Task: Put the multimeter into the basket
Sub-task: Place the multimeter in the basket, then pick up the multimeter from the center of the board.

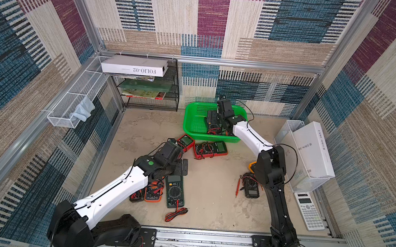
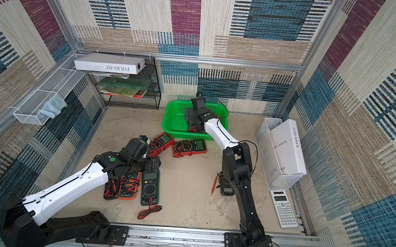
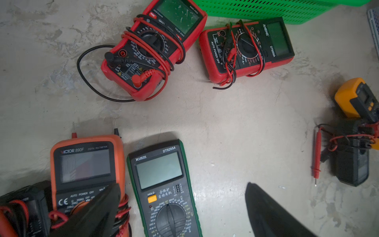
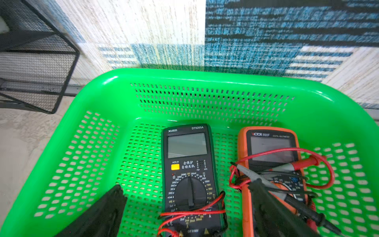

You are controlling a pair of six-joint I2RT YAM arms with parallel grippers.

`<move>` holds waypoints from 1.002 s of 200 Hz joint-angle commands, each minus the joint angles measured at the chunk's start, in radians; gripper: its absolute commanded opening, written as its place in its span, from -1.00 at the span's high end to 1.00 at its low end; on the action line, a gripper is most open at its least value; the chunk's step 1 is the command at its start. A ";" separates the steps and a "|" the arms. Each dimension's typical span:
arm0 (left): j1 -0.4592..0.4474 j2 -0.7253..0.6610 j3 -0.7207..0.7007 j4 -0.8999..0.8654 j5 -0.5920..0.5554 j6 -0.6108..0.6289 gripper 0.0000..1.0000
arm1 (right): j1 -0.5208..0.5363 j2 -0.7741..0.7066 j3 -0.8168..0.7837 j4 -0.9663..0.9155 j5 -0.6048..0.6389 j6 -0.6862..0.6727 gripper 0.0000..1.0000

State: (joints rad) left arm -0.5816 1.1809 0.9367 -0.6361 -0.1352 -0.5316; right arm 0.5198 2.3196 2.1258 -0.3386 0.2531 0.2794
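The green basket [image 1: 190, 118] [image 2: 167, 118] stands at the back of the table. Inside it lie a dark green multimeter [image 4: 187, 147] and an orange multimeter [image 4: 270, 143], side by side with their leads on top. My right gripper [image 4: 186, 188] [image 1: 211, 122] hangs open over the green one and grips nothing. On the table near my left arm lie another green multimeter [image 3: 162, 174] [image 1: 174, 191] and an orange one [image 3: 86, 164]. My left gripper [image 3: 183, 185] [image 1: 183, 167] is open above that green one, holding nothing. Two red multimeters [image 3: 155, 47] [image 3: 246, 49] lie just in front of the basket.
A black multimeter [image 1: 250, 189] and a yellow one [image 1: 252, 166] lie by the right arm. Loose leads [image 1: 176, 213] trail near the front. A black mesh rack [image 1: 150, 92], a white wire tray [image 1: 75, 102], a white mesh bin [image 1: 288, 130] and a calculator [image 1: 308, 211] line the edges.
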 commanded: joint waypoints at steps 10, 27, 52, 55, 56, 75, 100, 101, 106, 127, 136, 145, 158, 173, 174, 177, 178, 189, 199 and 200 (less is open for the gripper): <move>0.002 -0.012 0.002 -0.011 -0.045 0.031 -1.00 | 0.021 -0.109 -0.116 0.040 0.009 0.007 -0.99; 0.002 -0.011 0.002 -0.010 -0.062 0.043 -1.00 | 0.032 -0.197 -0.235 0.075 0.003 0.020 -0.99; 0.003 -0.004 0.012 -0.008 -0.092 0.061 -1.00 | 0.048 -0.338 -0.446 0.144 -0.028 0.059 -0.99; 0.003 -0.003 0.013 -0.008 -0.093 0.064 -1.00 | 0.051 -0.355 -0.473 0.151 -0.029 0.064 -0.99; 0.003 -0.002 0.014 -0.007 -0.094 0.064 -1.00 | 0.052 -0.360 -0.482 0.155 -0.029 0.065 -0.99; 0.005 0.018 0.024 -0.001 -0.100 0.079 -1.00 | 0.075 -0.461 -0.640 0.206 -0.029 0.108 -0.99; 0.006 0.057 0.036 -0.008 -0.089 0.078 -1.00 | 0.124 -0.575 -0.822 0.253 -0.020 0.169 -0.99; 0.005 0.058 0.036 -0.009 -0.088 0.076 -1.00 | 0.126 -0.580 -0.832 0.255 -0.019 0.171 -0.99; 0.006 0.065 0.034 -0.011 -0.083 0.070 -1.00 | 0.140 -0.598 -0.868 0.263 -0.015 0.181 -0.99; 0.005 0.080 0.010 -0.013 -0.051 0.025 -1.00 | 0.207 -0.663 -0.988 0.288 0.009 0.219 -0.99; 0.005 0.079 -0.007 -0.013 -0.038 0.002 -1.00 | 0.239 -0.681 -1.027 0.291 0.021 0.233 -0.99; 0.006 0.077 -0.021 -0.013 -0.022 -0.017 -1.00 | 0.272 -0.694 -1.057 0.291 0.041 0.240 -0.99; 0.004 0.070 -0.044 -0.015 0.003 -0.048 -0.99 | 0.323 -0.711 -1.097 0.284 0.090 0.250 -0.99; -0.001 0.056 -0.073 -0.024 0.034 -0.090 -0.99 | 0.365 -0.725 -1.136 0.269 0.125 0.265 -0.99; -0.001 0.055 -0.075 -0.025 0.036 -0.093 -0.99 | 0.367 -0.726 -1.138 0.268 0.127 0.267 -0.99; -0.002 0.053 -0.083 -0.025 0.044 -0.100 -1.00 | 0.371 -0.730 -1.145 0.265 0.131 0.273 -0.99; -0.003 0.050 -0.085 -0.025 0.046 -0.103 -1.00 | 0.373 -0.730 -1.147 0.264 0.132 0.274 -0.99; -0.011 0.038 -0.114 -0.026 0.059 -0.137 -1.00 | 0.387 -0.744 -1.175 0.256 0.138 0.296 -0.99; -0.019 0.026 -0.140 -0.028 0.065 -0.167 -1.00 | 0.396 -0.762 -1.205 0.256 0.140 0.321 -0.99; -0.020 0.025 -0.142 -0.028 0.065 -0.171 -1.00 | 0.396 -0.764 -1.208 0.257 0.140 0.323 -0.99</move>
State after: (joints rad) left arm -0.5880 1.2282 0.8387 -0.6453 -0.1211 -0.6056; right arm 0.8970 1.5875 0.9646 -0.0837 0.3367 0.5354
